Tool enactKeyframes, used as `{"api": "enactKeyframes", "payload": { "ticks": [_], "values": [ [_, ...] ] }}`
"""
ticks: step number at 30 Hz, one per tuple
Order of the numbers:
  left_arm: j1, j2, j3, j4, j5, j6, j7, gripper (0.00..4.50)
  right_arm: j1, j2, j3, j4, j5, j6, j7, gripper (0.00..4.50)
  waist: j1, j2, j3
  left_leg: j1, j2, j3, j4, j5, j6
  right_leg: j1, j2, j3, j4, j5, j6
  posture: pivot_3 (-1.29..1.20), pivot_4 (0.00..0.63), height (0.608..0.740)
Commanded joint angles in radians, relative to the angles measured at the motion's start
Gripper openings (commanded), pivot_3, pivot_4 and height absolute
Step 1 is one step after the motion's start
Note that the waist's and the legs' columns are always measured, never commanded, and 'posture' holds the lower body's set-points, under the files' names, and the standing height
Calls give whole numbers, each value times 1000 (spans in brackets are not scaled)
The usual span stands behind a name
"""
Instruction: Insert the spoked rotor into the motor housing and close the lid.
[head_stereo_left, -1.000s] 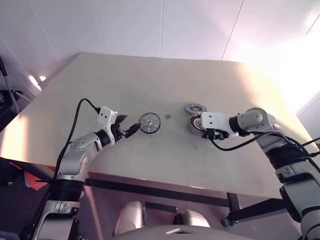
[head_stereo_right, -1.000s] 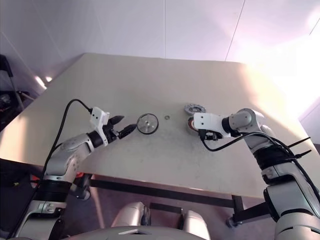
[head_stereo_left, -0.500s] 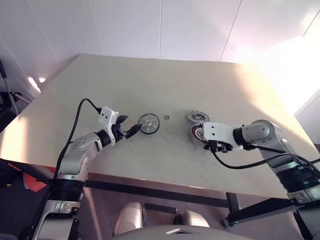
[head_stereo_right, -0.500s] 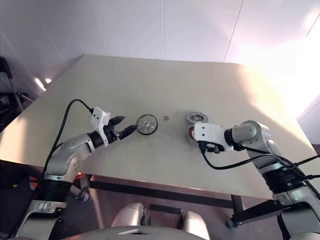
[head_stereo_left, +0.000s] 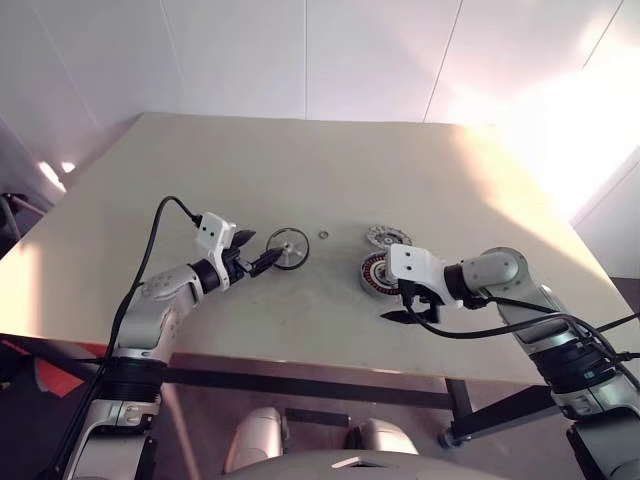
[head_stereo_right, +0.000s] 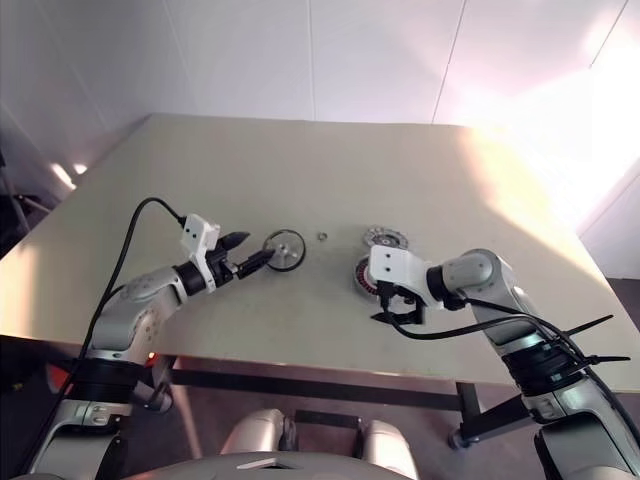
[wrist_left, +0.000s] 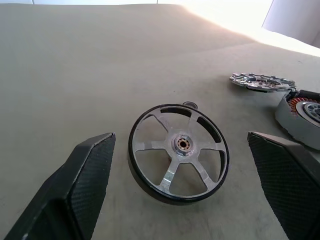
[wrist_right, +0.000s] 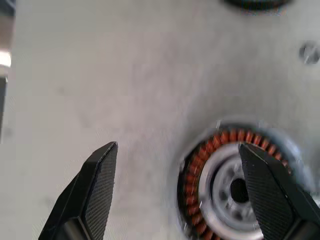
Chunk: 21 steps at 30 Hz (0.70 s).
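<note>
While I look down over my two arms, a pale beige tabletop (head_stereo_left: 300, 160) spreads ahead, its near edge closest to me and its far edge against a white wall.

Toward the left side, my left gripper (head_stereo_left: 260, 262) hangs low over the surface with its jaws spread wide and nothing between them. From my left wrist, the two black fingers (wrist_left: 82, 185) stand well apart, framing the part ahead.

Just beyond those fingertips lies the spoked rotor (head_stereo_left: 288, 247), tilted on the tabletop, about midway between the left and right edges and nearer the near edge than the far one. It has a black rim and a pale silver face with light spokes. My jaws are not touching it.

A tiny washer (head_stereo_left: 323, 235) lies a little to its right.

Further right sits the lid (head_stereo_left: 388, 237), an all-grey openwork disc, flat on the surface. Just nearer to me than the lid is the motor housing (head_stereo_left: 375, 274), a grey cup with copper-red windings, open side up.

My right gripper (head_stereo_left: 400, 314) hangs beside the housing on its near side, jaws apart and empty, angled down toward the tabletop.
</note>
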Motion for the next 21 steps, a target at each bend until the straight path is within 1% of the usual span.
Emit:
{"api": "enactKeyframes", "payload": {
  "ticks": [1, 6, 9, 13, 16, 21],
  "values": [
    [-30, 6, 8, -15, -4, -7, -5, 4500, -95, 56, -57, -21, 68, 97, -65, 4348, 2, 0, 0, 0, 0, 0, 0, 0, 0, 0, 0, 0, 0, 0, 0, 0, 0, 740],
    [-38, 8, 7, -8, -3, -8, -9, 4500, -182, 143, -18, 122, 26, 122, -190, 4348, 9, 0, 0, 0, 0, 0, 1, 0, 0, 1, 0, 0, 0, 0, 0, 0, 0, 740],
    [-39, 9, 7, -8, -3, -7, -10, 4500, -239, 203, -8, 256, 3, 109, -267, 4348, 7, 0, 0, -1, 0, 0, 1, 0, -1, 0, 0, 0, 0, 0, 0, 0, 0, 740],
    [-40, 8, 5, -11, -2, -6, -10, 4500, -349, 293, -8, 531, -39, 31, -387, 4348, 4, 0, 0, -4, 0, 0, 1, 2, -4, -4, 0, 0, 1, 1, -1, 0, 0, 740],
    [-36, 8, 3, -16, -2, -6, -9, 4500, -415, 332, -18, 697, -53, -37, -442, 4348, 3, 0, 0, -6, 0, 0, 1, 3, -5, -6, 0, 0, 2, 1, -1, 0, 0, 740],
    [-27, 10, 4, -27, -3, -2, -7, 4500, -494, 385, -27, 893, -58, -125, -491, 4348, 1, 0, 0, -9, 0, 0, 1, 3, -5, -8, 0, 0, 2, 1, -1, 0, 0, 740]
  ]
}}
